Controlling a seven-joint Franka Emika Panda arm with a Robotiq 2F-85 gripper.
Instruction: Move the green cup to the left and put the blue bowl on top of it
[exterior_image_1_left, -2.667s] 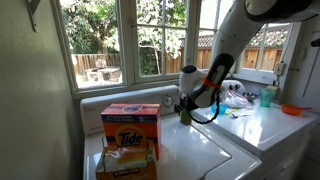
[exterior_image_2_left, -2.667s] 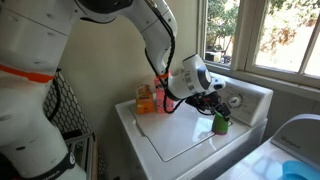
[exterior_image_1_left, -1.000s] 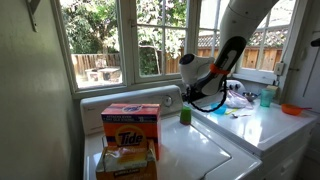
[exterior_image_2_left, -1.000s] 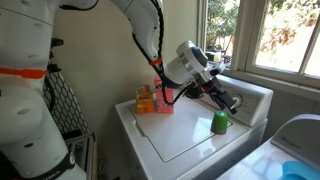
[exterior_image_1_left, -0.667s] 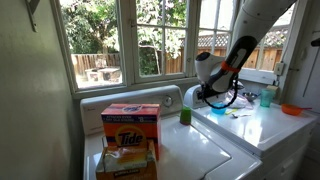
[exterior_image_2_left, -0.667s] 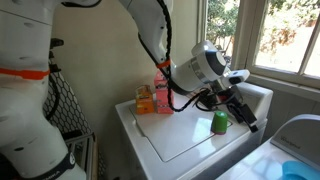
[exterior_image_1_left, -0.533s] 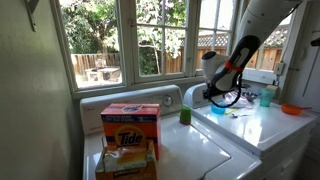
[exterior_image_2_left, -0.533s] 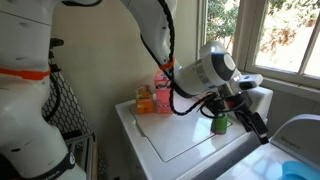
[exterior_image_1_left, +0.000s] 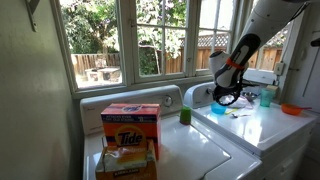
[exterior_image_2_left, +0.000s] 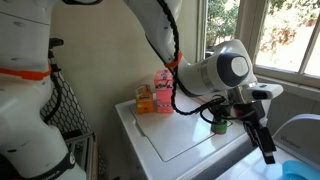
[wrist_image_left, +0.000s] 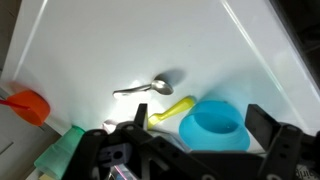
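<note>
**Cup parked, bowl pickup next**

Laundry corner under a big window (exterior_image_1_left: 110, 40), with two white washers side by side. My arm (exterior_image_1_left: 240, 55) reaches out over the cluttered washer top (exterior_image_1_left: 265, 125). The other washer lid (exterior_image_2_left: 180, 135) carries a detergent box (exterior_image_1_left: 130, 138) and the green cup (exterior_image_1_left: 185, 116). The cup stands upside down near the back panel, beside the box, with nothing on it, and it is well apart from me. My gripper (exterior_image_2_left: 266, 148) hangs above the cluttered machine, jaws spread wide with nothing in them.

In the wrist view the blue bowl (wrist_image_left: 215, 122) sits just below me, upright and empty. A yellow thing (wrist_image_left: 172, 110) lies just beside its rim; I can't tell if they touch. A spoon (wrist_image_left: 145, 88) lies a bit farther off.

My read is that the cup part is done and the step in hand is the reach for the bowl. Next I should drop down, put one finger inside the rim and one outside, on the side away from the yellow thing, then close and lift. After that I carry the bowl across and centre it on the cup. The bowl is wider than the cup, so an off-centre drop could tip it.
</note>
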